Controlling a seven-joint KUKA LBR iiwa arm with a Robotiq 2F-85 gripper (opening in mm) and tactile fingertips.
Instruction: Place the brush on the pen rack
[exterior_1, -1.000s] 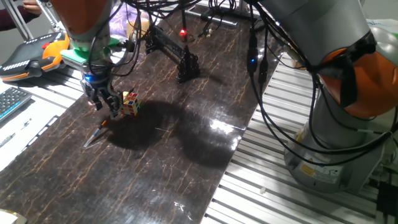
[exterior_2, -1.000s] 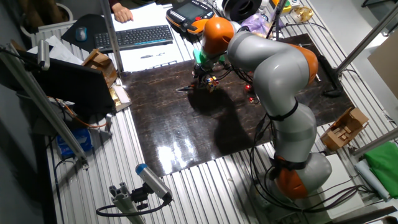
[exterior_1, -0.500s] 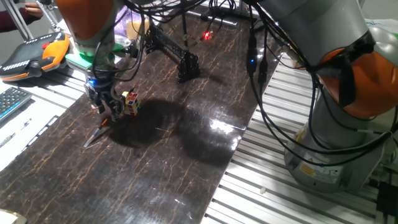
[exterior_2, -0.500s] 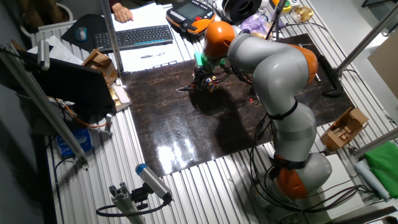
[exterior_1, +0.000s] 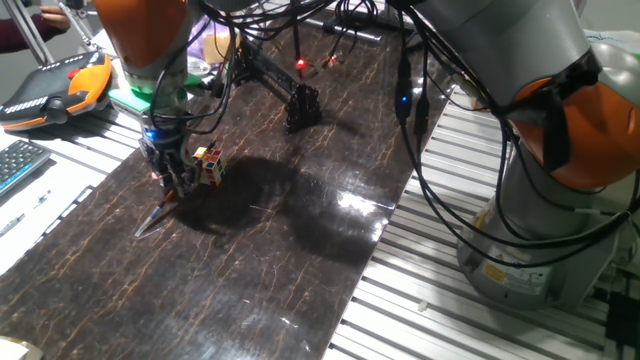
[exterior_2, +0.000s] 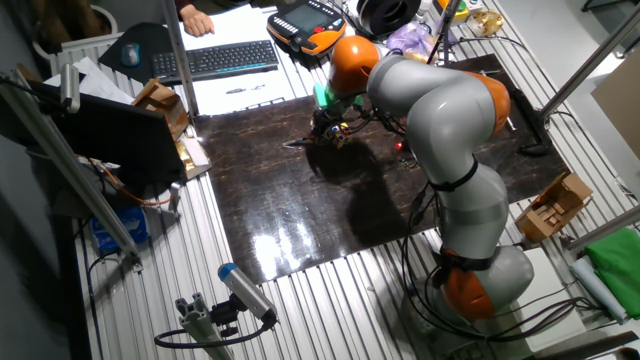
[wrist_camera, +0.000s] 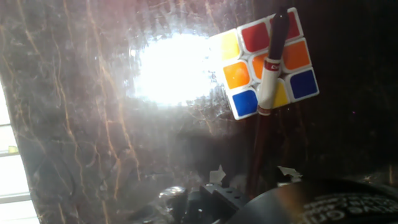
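My claw (exterior_1: 167, 178) is low over the dark marbled worktop (exterior_1: 300, 230), fingers either side of the brush's (exterior_1: 152, 215) middle; can't tell whether they're clamped on it or just around it; brush slants down-left w/ its grey tip on the worktop; hand view shows its shaft (wrist_camera: 268, 81) crossing the puzzle cube's (wrist_camera: 245, 62) face; cube (exterior_1: 209, 165) sits just beside my fingers; pen rack (exterior_1: 285, 90) stands well apart, toward the far end.
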